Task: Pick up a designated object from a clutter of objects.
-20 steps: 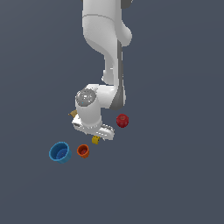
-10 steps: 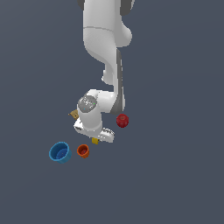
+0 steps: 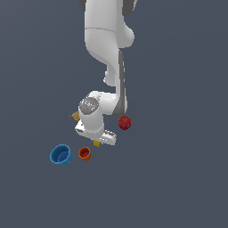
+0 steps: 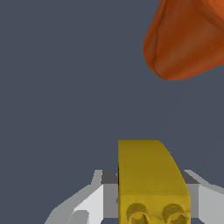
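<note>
The arm bends low, its hand (image 4: 151,205) gripping the yellow brick (image 4: 151,179) near the orange cup (image 4: 188,39).

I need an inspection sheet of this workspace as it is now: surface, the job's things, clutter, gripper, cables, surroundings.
Surface: plain dark grey floor, no marks seen.
Job's thing: yellow brick sits between the jaws in the wrist view; a small part shows under the arm in the exterior view.
Clutter: blue cup, orange cup, red ball, tan block partly hidden by the arm.
Gripper: gripper low over the brick; contact cannot be told.
Cables: nothing seen.
Surroundings: nothing seen beyond the white arm.
</note>
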`<state>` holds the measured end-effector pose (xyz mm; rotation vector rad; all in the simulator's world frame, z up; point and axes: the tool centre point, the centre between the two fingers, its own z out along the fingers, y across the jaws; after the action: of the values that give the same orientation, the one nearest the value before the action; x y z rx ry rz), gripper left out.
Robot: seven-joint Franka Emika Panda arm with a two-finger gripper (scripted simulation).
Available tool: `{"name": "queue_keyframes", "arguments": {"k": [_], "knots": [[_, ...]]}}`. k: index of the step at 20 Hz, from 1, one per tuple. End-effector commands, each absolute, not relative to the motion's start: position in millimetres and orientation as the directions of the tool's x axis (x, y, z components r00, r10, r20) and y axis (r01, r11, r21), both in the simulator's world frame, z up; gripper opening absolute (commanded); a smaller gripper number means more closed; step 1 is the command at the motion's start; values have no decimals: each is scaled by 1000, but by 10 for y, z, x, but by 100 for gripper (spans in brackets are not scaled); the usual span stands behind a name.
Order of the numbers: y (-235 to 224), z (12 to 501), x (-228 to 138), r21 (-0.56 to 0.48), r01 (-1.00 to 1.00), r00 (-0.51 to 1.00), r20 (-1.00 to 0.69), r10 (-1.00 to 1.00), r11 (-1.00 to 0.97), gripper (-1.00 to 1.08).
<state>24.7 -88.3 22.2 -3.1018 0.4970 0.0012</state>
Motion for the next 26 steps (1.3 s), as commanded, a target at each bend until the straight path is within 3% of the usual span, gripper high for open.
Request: {"name": "queue_keyframes", "arguments": {"k": [1,13,26], "knots": [[-882,224,247,0,-312,950,-1,-312,-950,-100],[-661,629,213,0,-312,950,-1,-312,-950,-100],[-13,1856,121,2,-313,950,0,-313,-950,-100]]}}
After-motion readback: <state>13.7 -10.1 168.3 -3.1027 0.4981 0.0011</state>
